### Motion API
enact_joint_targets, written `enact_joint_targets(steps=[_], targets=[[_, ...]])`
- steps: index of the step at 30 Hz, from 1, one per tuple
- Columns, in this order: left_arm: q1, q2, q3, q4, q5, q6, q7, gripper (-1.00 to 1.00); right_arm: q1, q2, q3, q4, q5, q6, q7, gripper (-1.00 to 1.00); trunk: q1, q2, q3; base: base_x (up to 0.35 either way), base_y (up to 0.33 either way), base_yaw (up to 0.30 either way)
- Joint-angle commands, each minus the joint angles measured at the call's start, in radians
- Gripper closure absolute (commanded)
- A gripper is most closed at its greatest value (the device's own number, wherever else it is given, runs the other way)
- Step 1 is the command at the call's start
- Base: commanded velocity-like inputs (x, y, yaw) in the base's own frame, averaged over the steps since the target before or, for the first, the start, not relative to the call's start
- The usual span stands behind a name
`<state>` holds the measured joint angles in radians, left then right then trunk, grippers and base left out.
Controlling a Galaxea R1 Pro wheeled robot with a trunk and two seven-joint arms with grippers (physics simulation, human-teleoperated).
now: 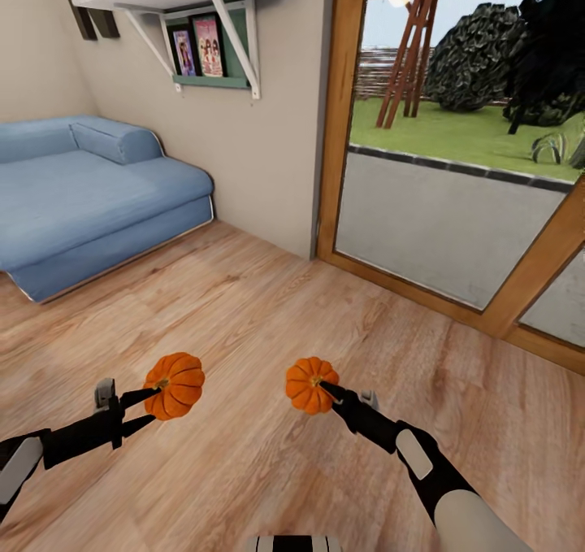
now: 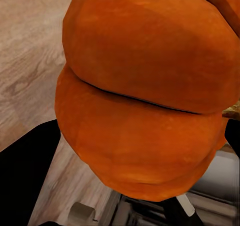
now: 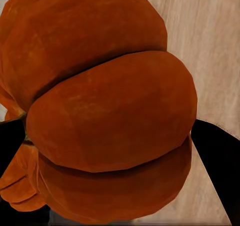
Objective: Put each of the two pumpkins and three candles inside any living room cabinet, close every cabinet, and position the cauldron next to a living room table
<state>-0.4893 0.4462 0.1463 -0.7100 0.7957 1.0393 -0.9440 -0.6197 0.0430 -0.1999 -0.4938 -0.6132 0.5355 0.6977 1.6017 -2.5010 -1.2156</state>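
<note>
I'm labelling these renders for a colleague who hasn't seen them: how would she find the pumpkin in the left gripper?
Start at the blue sofa against the wall, then look down over the wood floor to the two arms. The left gripper holds a pumpkin on the sofa's side; the other pumpkin, in the right gripper, sits on the glass door's side.
</note>
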Motion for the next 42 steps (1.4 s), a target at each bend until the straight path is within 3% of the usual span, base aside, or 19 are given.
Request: enact_joint_targets(steps=[1, 6, 11, 20, 42], targets=[[0.0, -0.004, 0.0, 0.0, -0.003, -0.002, 0.007, 1.0, 0.0, 0.002, 0.001, 0.0, 0.001, 0.002, -0.006, 1.0, 0.0, 0.0, 0.004, 0.0, 0.0, 0.0], [-0.005, -0.023, 0.001, -0.001, -0.011, -0.001, 0.08, 1.0, -0.001, 0.009, 0.007, 0.0, 0.002, 0.008, -0.045, 1.0, -0.009, 0.015, 0.022, 0.0, 0.0, 0.0], [-0.008, -0.042, 0.001, -0.002, -0.013, -0.002, 0.11, 1.0, -0.001, 0.0, 0.007, 0.0, -0.007, 0.011, -0.049, 1.0, -0.029, 0.05, 0.038, 0.0, 0.0, 0.0], [-0.013, -0.046, 0.002, -0.002, -0.013, -0.004, 0.194, 1.0, 0.0, 0.001, 0.008, 0.0, -0.01, 0.007, -0.044, 1.0, -0.063, 0.113, 0.066, 0.0, 0.0, 0.0], [-0.015, -0.045, 0.004, -0.003, -0.013, -0.003, 0.206, 1.0, 0.0, 0.013, 0.01, 0.0, -0.005, -0.01, -0.038, 1.0, -0.147, 0.267, 0.135, 0.0, 0.0, 0.0]])
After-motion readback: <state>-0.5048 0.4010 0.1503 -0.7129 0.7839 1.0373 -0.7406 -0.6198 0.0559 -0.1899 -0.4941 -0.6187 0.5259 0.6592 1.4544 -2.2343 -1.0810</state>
